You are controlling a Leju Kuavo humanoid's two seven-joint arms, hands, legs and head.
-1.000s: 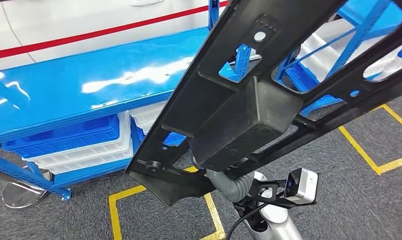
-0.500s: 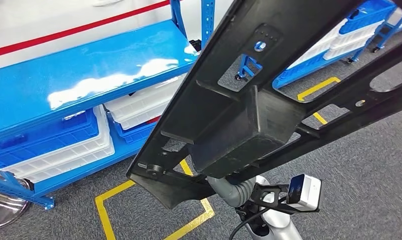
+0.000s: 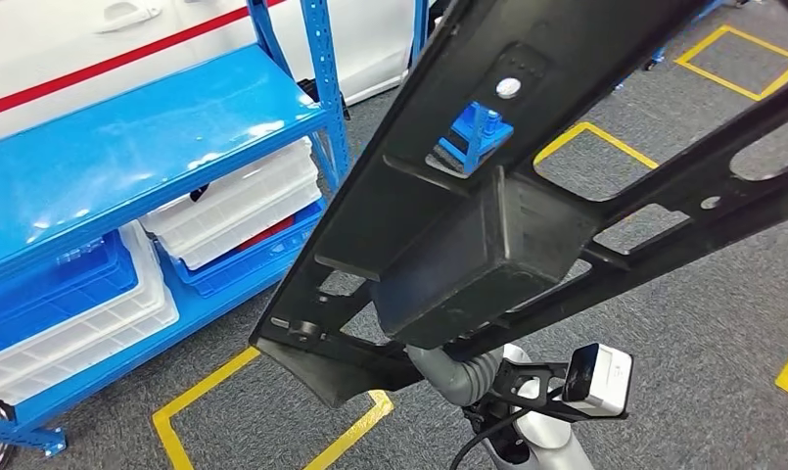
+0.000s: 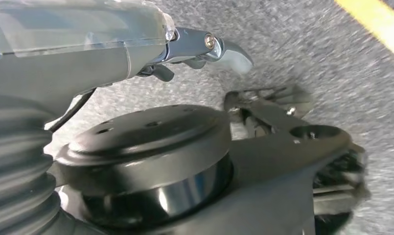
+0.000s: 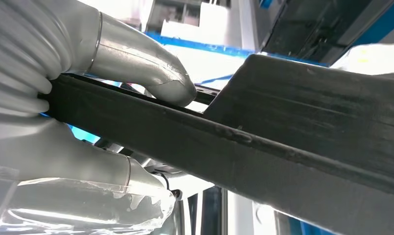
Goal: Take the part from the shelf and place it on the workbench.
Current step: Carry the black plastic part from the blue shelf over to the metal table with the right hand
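Observation:
The part [image 3: 487, 235] is a large black plastic frame with cut-outs and a boxy block at its middle. It is tilted across most of the head view, above the floor. My right arm's ribbed wrist cover [image 3: 456, 374] comes up under its lower end, and the part hides the hand there. In the right wrist view my right hand [image 5: 62, 152] grips a long edge of the black part [image 5: 292, 142], with the thumb [image 5: 150, 73] pressed on top. My left hand [image 4: 204, 46] hangs over the grey floor with a finger stretched out and nothing in it.
A blue metal shelf [image 3: 125, 166] stands at the left, with white and blue crates [image 3: 223, 211] stacked on its lower level. Yellow tape outlines [image 3: 199, 397] mark the grey carpet floor [image 3: 703, 323]. A white surface with a red stripe [image 3: 115, 61] lies behind the shelf.
The whole view has swung: the shelf and crates have slid to the left of the picture and more floor shows at the right. The part stays in my right hand's grip.

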